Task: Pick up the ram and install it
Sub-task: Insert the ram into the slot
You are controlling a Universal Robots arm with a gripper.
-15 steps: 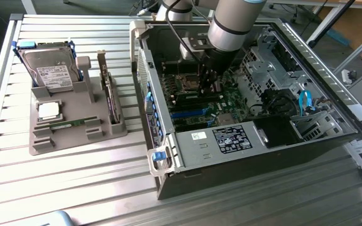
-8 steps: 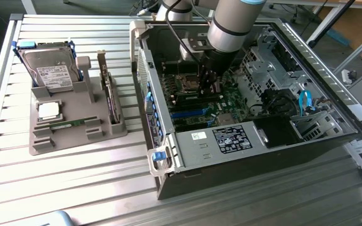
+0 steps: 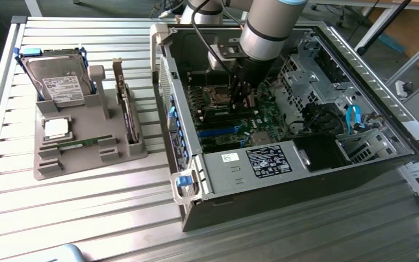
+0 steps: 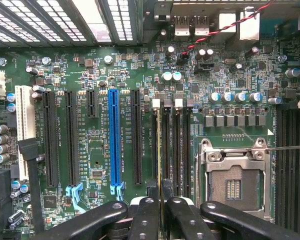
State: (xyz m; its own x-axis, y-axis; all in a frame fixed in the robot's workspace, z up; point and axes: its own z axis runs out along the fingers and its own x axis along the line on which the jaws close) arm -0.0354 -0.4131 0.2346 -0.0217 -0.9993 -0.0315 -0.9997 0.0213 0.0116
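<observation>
My gripper [image 3: 240, 102] reaches down into the open computer case [image 3: 195, 180], just over the motherboard [image 3: 257, 117]. In the wrist view its black fingers [image 4: 146, 215] stand close together, shut on the ram [image 4: 161, 150]. I see the ram edge-on as a thin green strip. It stands upright and runs along a black memory slot [image 4: 155, 145] with a white clip [image 4: 156, 104] at its end. Whether it is seated in the slot I cannot tell. The bare processor socket [image 4: 233, 175] lies beside the slots.
A grey holder [image 3: 85, 161] on the exterior view's left carries a hard drive [image 3: 60, 79], a silver processor chip [image 3: 57, 128], an upright dark expansion card [image 3: 126, 106] and another green stick [image 3: 78, 143]. A blue expansion slot [image 4: 115, 140] and black memory slots [image 3: 318, 76] surround the gripper.
</observation>
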